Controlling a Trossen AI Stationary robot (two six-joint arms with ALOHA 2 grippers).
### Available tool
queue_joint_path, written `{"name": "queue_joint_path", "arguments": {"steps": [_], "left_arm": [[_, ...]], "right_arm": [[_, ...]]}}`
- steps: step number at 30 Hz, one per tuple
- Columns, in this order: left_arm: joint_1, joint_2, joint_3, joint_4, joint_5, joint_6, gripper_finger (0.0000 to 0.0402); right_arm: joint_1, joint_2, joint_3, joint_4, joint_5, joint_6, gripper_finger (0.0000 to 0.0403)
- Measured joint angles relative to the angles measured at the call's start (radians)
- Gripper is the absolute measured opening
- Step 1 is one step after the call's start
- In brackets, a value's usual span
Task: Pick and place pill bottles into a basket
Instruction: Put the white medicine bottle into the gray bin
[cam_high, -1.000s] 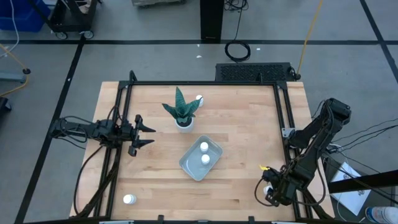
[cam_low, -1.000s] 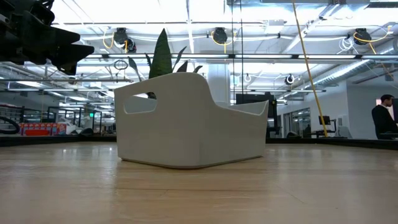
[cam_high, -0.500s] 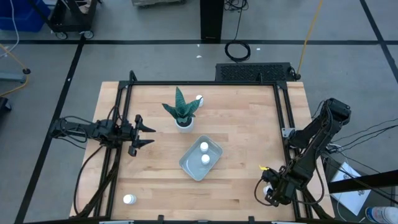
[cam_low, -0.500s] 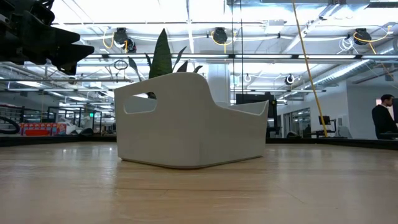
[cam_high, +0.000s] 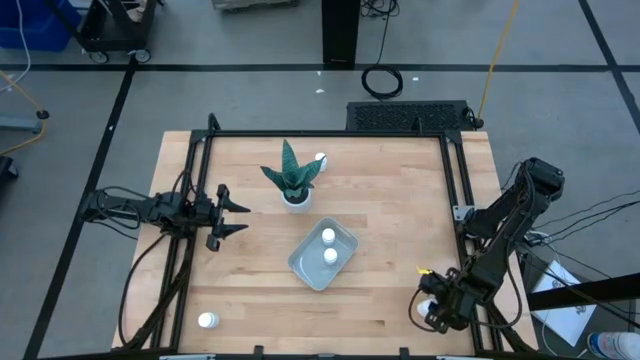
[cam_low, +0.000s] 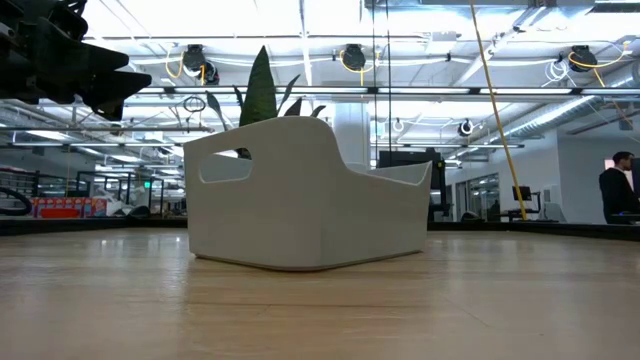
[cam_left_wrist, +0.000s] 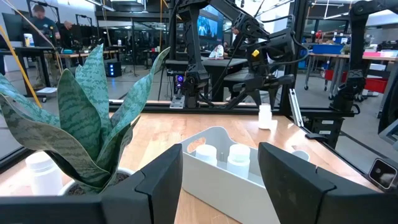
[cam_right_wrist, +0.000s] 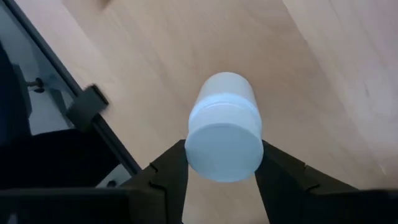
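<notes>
far left, my left gripper hangs over the table's left edge, fingers spread apart, nothing between them. from its wrist camera the two dark fingers frame the basket ahead.

near the front-left corner one pill bottle stands alone on the wood, well apart from everything else.

next, the potted plant: striped green leaves in a white pot, just behind the basket. a second pill bottle stands right beside it on the far side; the left wrist view shows it behind the leaves.

centre: the basket, pale and opaque, sits at an angle on the table. two pill bottles stand inside it, upright, one near the far end and the other toward the middle. in the low view the basket's wall hides them.

right: my right gripper is down at the front-right corner of the table, by the frame rail. its wrist view shows the fifth pill bottle between my fingers, cap toward the camera, both fingers pressing its sides, so i am clamped on it. whether its base touches the wood, i cannot tell.

no label, brand or writing is readable on any bottle, or on the basket or the pot.

far right of the low view, a person stands in the room beyond.
</notes>
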Motion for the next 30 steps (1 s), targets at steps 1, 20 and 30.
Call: {"name": "queue_joint_path", "arguments": {"steps": [1,20,30], "left_arm": [[0.000,0.000,0.000,0.000,0.000,0.000,0.0214],[0.000,0.000,0.000,0.000,0.000,0.000,0.0214],[0.000,0.000,0.000,0.000,0.000,0.000,0.0214]], "right_arm": [[0.000,0.000,0.000,0.007,0.008,0.000,0.0148],[-0.207,-0.310,0.000,0.194,0.427,-0.270,0.0149],[-0.476,-0.491,0.000,0.483,0.369,-0.694,0.0149]]}}
